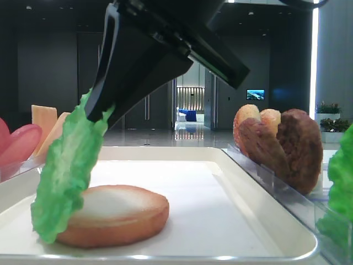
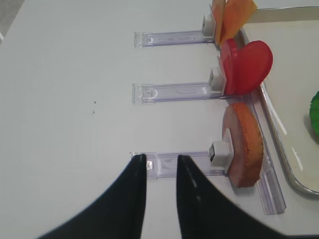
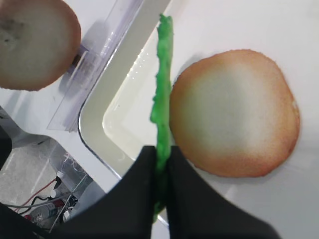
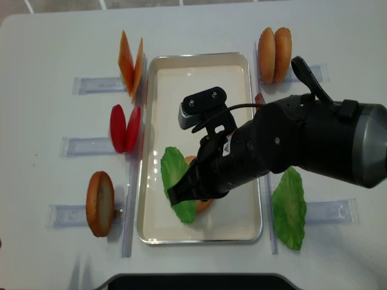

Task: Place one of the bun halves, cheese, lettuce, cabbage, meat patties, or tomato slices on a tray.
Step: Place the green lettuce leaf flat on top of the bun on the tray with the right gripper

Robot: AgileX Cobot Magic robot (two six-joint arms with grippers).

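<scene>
the right gripper (image 3: 160, 172) has its two black fingers pressed together on the edge of a thin, frilly bright green lettuce leaf (image 3: 162, 94), which stands on edge and hangs down from the fingertips. in the low side view the leaf (image 1: 66, 168) droops from the gripper (image 1: 98, 113) and its lower end leans against the side of a round golden-brown bun half with a pale toasted face (image 1: 113, 215). that bun half (image 3: 233, 113) lies flat just beside the leaf, under the gripper, on the floor of the large shallow white rectangular tray with a raised glossy rim (image 1: 276, 234). from above, the leaf (image 4: 175, 187) and the bun sit in the near part of the tray (image 4: 199, 72), under the black right arm (image 4: 302, 151).

beyond the tray rim on one side of the right gripper, a second bun half (image 3: 35, 42) stands in a narrow clear plastic rack (image 3: 89, 69).

the left gripper (image 2: 160, 167) hovers well apart from the tray, over the white table (image 2: 65, 99), its dark fingers a little apart with nothing between them. just ahead of it a clear rack holds an upright bun half (image 2: 245, 144); the next rack farther on holds smooth red tomato slices (image 2: 246, 67), and the one beyond that holds thin yellow-orange cheese slices (image 2: 232, 17).

on the far side of the right arm, rough dark brown meat patties (image 1: 289, 146) stand on edge in a rack beside the tray, another green lettuce leaf (image 4: 289, 208) lies in a rack nearer the robot, and two more bun halves (image 4: 274, 54) stand upright past them.
</scene>
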